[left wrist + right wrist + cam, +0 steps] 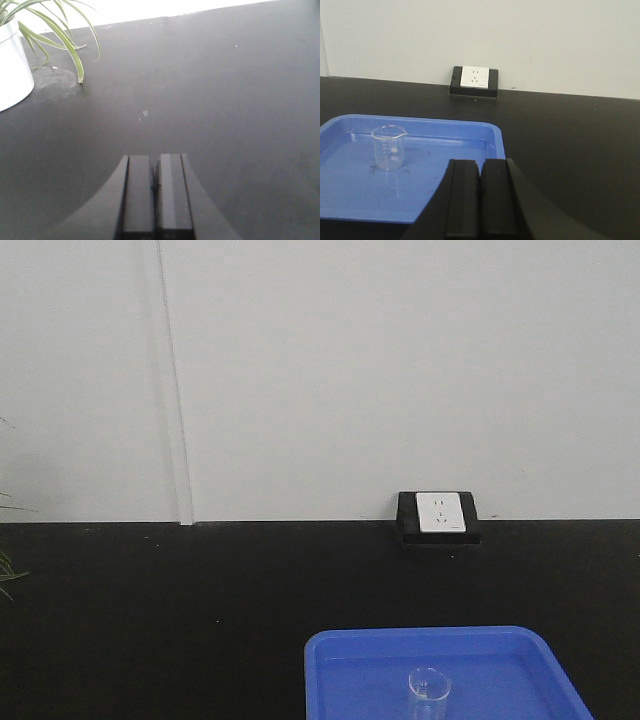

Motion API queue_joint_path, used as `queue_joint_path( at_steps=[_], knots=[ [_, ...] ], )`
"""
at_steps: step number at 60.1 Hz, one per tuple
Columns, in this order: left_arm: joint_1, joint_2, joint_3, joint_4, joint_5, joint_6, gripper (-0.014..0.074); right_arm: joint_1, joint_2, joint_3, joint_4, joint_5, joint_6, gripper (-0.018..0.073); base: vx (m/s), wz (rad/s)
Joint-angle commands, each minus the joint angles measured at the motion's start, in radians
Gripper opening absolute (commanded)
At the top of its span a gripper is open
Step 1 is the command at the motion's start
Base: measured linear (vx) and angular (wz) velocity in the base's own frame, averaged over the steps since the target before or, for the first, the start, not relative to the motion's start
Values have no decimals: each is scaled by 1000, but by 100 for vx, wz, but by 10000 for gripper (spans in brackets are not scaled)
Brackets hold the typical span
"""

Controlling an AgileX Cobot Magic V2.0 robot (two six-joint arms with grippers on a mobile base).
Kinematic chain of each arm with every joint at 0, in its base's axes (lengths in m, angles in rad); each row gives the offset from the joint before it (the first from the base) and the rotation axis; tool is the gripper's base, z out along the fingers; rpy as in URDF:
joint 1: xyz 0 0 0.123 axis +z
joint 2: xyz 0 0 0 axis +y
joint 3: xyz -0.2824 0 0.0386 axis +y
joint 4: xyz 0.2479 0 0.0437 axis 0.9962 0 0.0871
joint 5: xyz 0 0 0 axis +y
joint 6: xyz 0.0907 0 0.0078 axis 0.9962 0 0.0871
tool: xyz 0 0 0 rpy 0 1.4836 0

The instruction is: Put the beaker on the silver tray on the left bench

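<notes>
The small clear glass beaker (389, 148) stands upright and empty in a bright blue plastic tray (435, 192). It also shows in the front view (429, 692), at the bottom edge. My right gripper (480, 164) is shut and empty, short of the tray's near right corner, right of the beaker and apart from it. My left gripper (155, 159) is shut and empty above the bare matte black bench top (225, 100). The silver tray is out of view.
A black-framed white wall socket (441, 518) sits where the bench meets the pale wall; it also shows in the right wrist view (474, 81). A white pot (12, 65) with a green plant stands at the far left of the left wrist view.
</notes>
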Motion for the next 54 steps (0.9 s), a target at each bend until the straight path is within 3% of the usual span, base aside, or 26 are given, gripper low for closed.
queue_joint_path(
  at_steps=[1, 54],
  knots=[
    [-5, -7, 20, -3, -75, -1, 1, -5, -13, 6, -9, -86, -6, -11, 0, 0],
    [-5, -7, 20, -3, -75, -1, 1, -5, -13, 6, -9, -86, -6, -11, 0, 0]
  ],
)
